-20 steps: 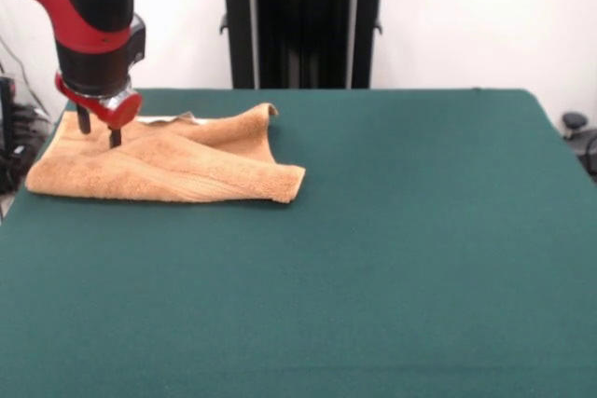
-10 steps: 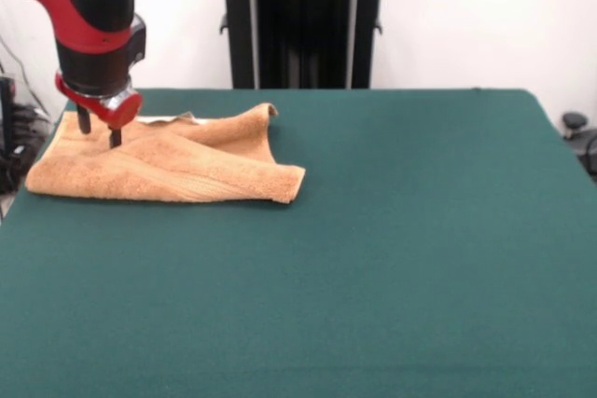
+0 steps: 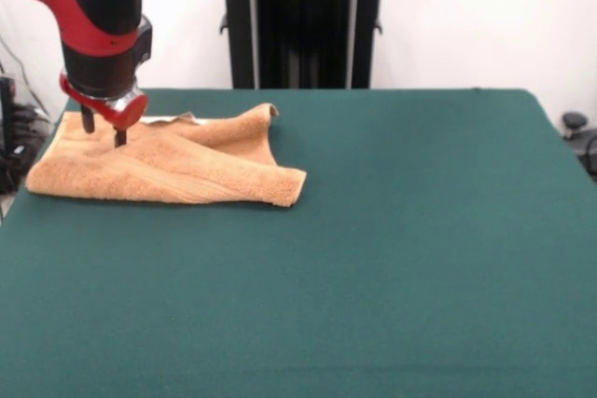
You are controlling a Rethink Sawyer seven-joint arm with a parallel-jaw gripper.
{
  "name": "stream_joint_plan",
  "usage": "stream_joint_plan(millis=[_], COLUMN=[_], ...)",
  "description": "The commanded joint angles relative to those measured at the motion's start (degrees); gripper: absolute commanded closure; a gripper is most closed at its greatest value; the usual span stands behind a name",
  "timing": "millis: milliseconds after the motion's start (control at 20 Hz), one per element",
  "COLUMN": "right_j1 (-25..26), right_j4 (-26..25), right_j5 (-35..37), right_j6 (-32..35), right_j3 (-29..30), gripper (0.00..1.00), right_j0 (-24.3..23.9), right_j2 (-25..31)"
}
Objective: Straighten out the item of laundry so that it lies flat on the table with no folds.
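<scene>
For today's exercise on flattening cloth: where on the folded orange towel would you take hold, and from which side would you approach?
Probably grip the towel at its loose upper layer's corner, the raised tip near the table's far edge. It sticks up free of the layer below, so jaws coming down from above could pinch that layer alone and draw it open. The gripper hangs over the opposite end.

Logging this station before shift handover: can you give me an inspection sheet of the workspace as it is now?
Surface: green table, mostly bare.
Job's things: orange-tan towel near the picture's left edge, folded over on itself, not flat.
Clutter: a white strip peeks out behind the towel.
Grippers: gripper with fingers down at the towel's far left part, apart.
Cables: dark cables off the left edge.
Surroundings: black stand, white wall.
</scene>
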Motion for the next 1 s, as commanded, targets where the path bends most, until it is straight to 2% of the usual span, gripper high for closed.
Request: stream_joint_plan(millis=[50,100,500,750,950,1000], right_j1=[5.66,5.63,5.34,5.36,5.17,5.13], right_j4=[2.41,2.14,3.04,3.16,4.14,2.58], right_j5=[5.17,4.63,0.56,-0.01,2.74,1.79], right_j6=[-2.05,-2.34,0.7,0.23,-0.38,-1.25], right_j3=[-1.99,-1.79,-0.3,0.05,-0.44,-0.87], gripper=[0.0,1.0,1.0,1.0,1.0,1.0], right_j0=[4.45,4.12,3.9,3.57,3.66,4.12], right_j2=[4.6,4.85,5.05,5.11,5.04,4.69])
